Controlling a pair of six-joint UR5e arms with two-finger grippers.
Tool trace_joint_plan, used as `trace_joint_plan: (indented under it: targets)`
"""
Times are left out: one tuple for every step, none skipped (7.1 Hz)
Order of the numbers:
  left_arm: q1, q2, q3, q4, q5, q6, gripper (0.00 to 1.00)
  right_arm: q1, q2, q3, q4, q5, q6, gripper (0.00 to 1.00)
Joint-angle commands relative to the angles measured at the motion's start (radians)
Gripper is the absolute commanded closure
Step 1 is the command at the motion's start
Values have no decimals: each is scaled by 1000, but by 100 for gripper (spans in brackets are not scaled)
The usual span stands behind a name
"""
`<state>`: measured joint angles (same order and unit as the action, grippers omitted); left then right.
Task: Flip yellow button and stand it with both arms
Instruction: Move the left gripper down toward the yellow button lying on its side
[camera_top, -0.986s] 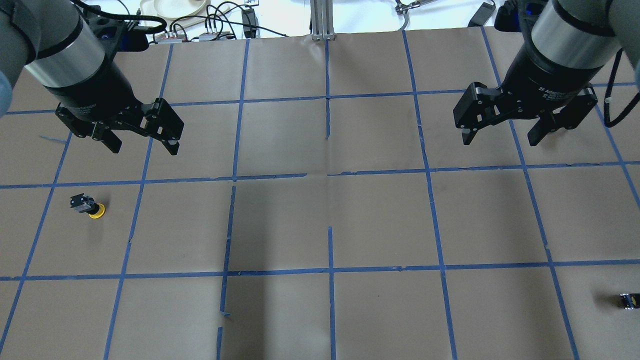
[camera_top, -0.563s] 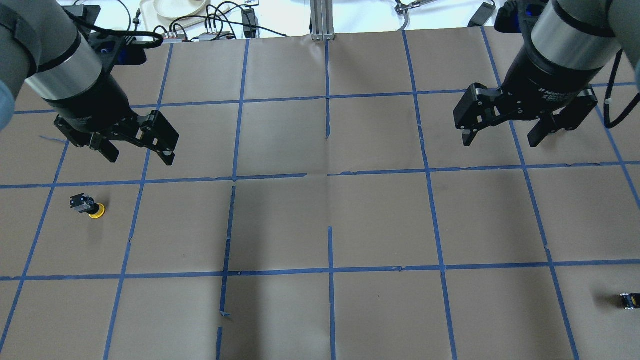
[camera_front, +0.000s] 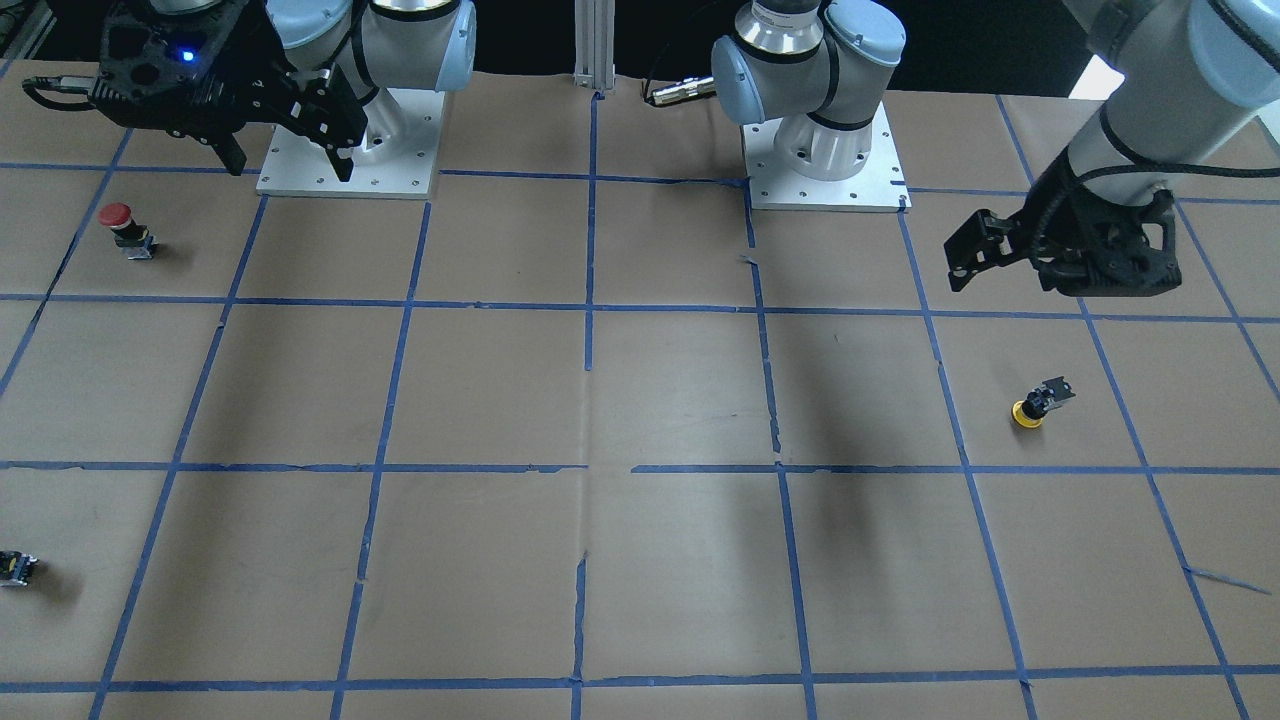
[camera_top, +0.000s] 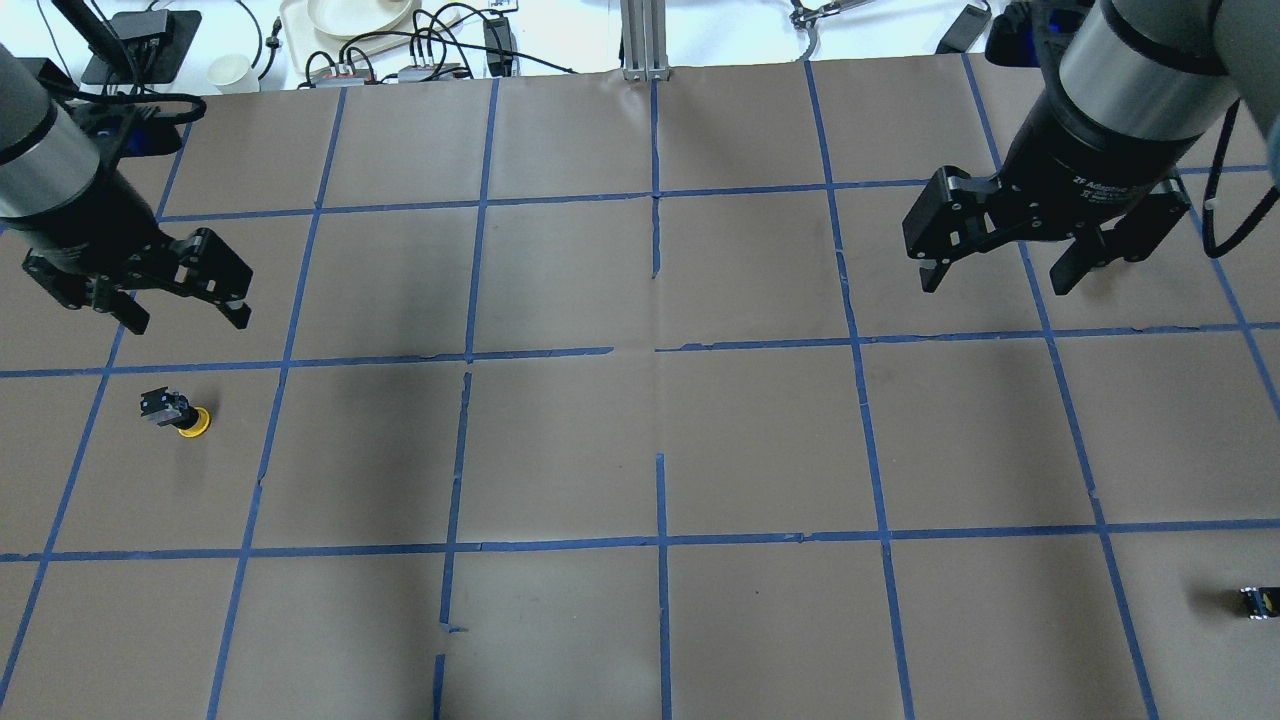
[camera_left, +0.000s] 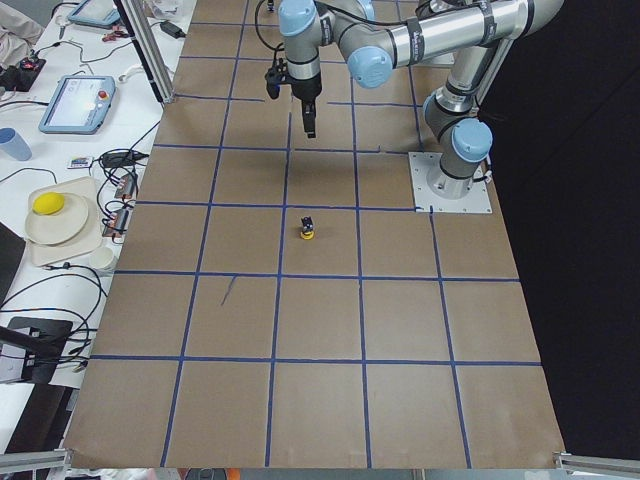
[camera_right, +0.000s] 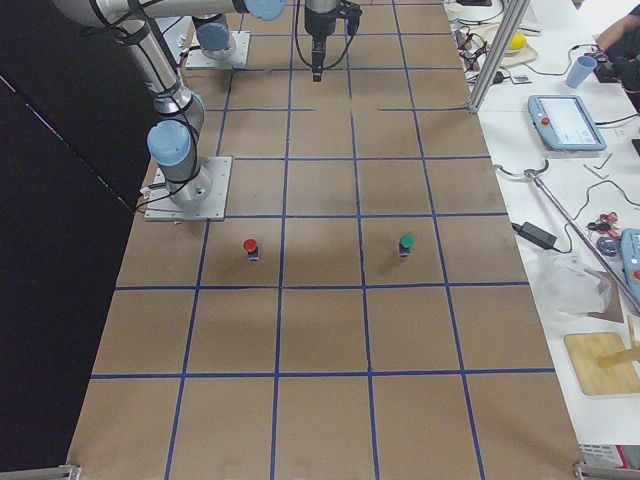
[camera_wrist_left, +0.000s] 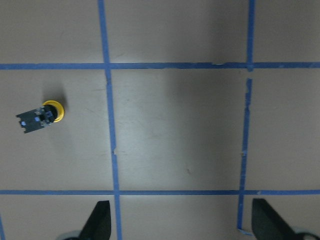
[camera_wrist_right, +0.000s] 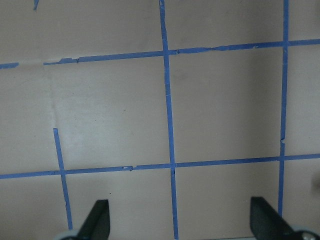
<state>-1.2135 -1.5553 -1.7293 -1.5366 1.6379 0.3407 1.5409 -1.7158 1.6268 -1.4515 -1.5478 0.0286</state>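
Note:
The yellow button (camera_top: 180, 413) lies tilted on the brown paper at the left, its yellow cap on the paper and its black-grey body pointing up and left. It also shows in the front view (camera_front: 1035, 405), the left side view (camera_left: 309, 229) and the left wrist view (camera_wrist_left: 44, 115). My left gripper (camera_top: 188, 320) is open and empty, hovering above the table just beyond the button; it also shows in the front view (camera_front: 1015, 285). My right gripper (camera_top: 993, 285) is open and empty, high over the right half, far from the button.
A red-capped button (camera_front: 125, 228) stands near the right arm's base. A green-capped button (camera_right: 405, 244) stands further out. The red-capped button's body shows at the right edge of the overhead view. Cables and a plate (camera_top: 345, 15) lie beyond the far table edge.
My left gripper has moved left and slightly down the overhead view, ending closer to the yellow button, still open. The right gripper and the button have hardly moved.

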Motion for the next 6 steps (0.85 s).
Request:
trace_joint_plan:
  targets:
    - [109,-67,-12,76,31,168,1,-5,-1,-1,-6,3,-4,0]
    - [155,-139,-12,160,27,220,1,-4,-1,-1,-6,3,2,0]
    - [196,-210,-15,191,22,277,1,-2,-1,-2,-6,2,4,0]
    - [247,-273,-12,249,10,300,1,-2,-2,-2,-16,2,4,0]
    - [261,-308,-13,256,-6,305,8,-1,-2,-1,-23,-3,4,0]
    - [270,-333,-16,313,-13,307,9,-1,-1,-1,-23,0,5,0]
